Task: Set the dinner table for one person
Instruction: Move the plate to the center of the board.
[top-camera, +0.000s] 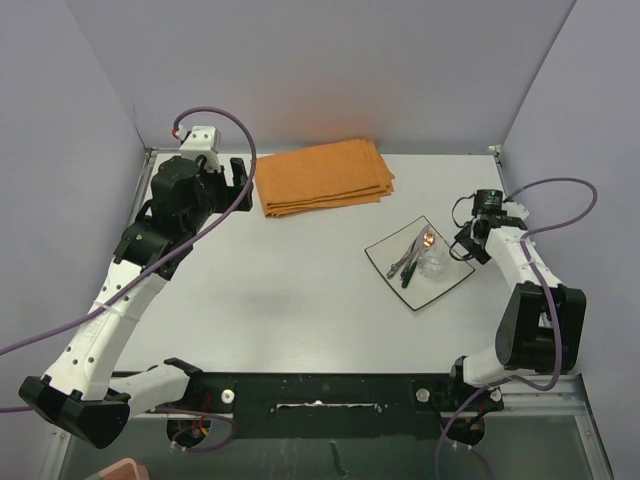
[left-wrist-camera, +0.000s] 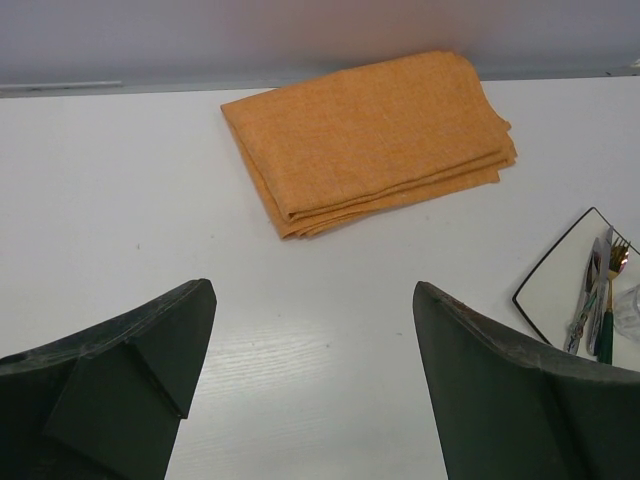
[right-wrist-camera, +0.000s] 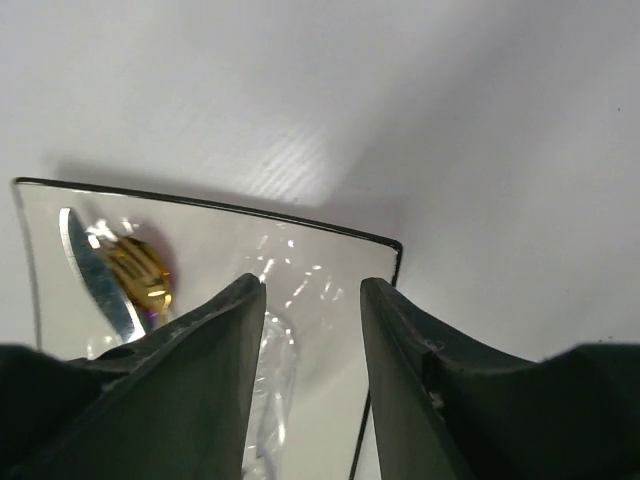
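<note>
The dinner table (top-camera: 280, 290) is a matte white-grey top. A square white plate (top-camera: 440, 288) with a black rim lies at the right. On it are a knife, a gold fork (top-camera: 428, 239) and a clear glass (top-camera: 436, 263). A folded orange cloth (top-camera: 325, 175) lies at the back. My left gripper (top-camera: 238, 182) is open and empty, just left of the cloth (left-wrist-camera: 370, 135). My right gripper (top-camera: 466, 244) is over the plate's right corner (right-wrist-camera: 300, 250), jaws apart. The glass (right-wrist-camera: 272, 370) shows beside its left finger (right-wrist-camera: 200, 380). The gold fork (right-wrist-camera: 140, 268) lies left of it.
Grey walls close in the table on the left, back and right. The table's metal edging (top-camera: 150, 160) runs by the left arm. The plate (left-wrist-camera: 560, 290) with cutlery (left-wrist-camera: 600, 300) shows at the right of the left wrist view.
</note>
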